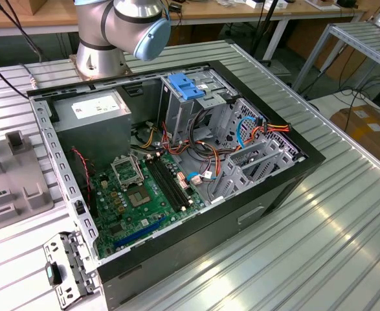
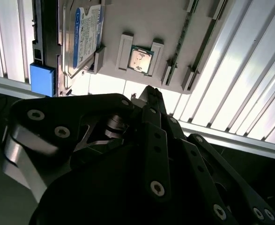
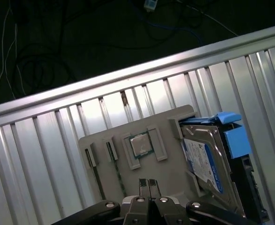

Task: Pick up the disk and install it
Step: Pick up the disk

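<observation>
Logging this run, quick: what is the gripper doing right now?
Gripper: closed, holding nothing. The disk lies on the grey tray.

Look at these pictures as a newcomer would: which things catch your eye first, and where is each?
In the exterior view, an open computer case sits on the slatted table, its green motherboard exposed and a blue bracket topping the drive cage. In the first wrist view, the blue-edged disk rests at one edge of a grey fixture plate beside a processor chip, with the shut gripper close by, holding nothing.
</observation>
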Robot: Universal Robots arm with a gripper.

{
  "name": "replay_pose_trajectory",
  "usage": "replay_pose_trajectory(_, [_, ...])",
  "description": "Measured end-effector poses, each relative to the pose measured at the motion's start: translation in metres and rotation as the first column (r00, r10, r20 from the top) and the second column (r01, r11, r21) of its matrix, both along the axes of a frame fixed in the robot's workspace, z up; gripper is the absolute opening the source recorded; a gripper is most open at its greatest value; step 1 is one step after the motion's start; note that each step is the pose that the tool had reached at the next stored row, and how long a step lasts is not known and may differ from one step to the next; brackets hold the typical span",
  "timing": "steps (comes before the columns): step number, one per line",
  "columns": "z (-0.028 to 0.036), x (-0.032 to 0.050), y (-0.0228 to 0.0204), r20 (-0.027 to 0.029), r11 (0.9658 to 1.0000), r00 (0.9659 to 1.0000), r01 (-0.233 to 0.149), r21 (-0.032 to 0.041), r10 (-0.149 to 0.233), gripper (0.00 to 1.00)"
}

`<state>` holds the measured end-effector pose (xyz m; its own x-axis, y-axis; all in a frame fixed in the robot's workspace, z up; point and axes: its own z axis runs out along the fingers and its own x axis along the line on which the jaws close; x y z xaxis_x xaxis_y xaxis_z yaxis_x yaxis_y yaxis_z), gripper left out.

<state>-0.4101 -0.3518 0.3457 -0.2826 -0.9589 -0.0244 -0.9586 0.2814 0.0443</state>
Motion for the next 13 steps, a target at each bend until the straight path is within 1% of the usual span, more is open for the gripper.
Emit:
replay_pose_trajectory(7, [0.0, 0.0, 0.0, 0.0, 0.9992, 0.9992, -0.04, 0.0001, 0.04, 0.11])
replay_pose_trajectory(13, [0.0, 0.0, 0.0, 0.0, 0.9974, 0.9974, -0.072, 0.0, 0.072, 0.11])
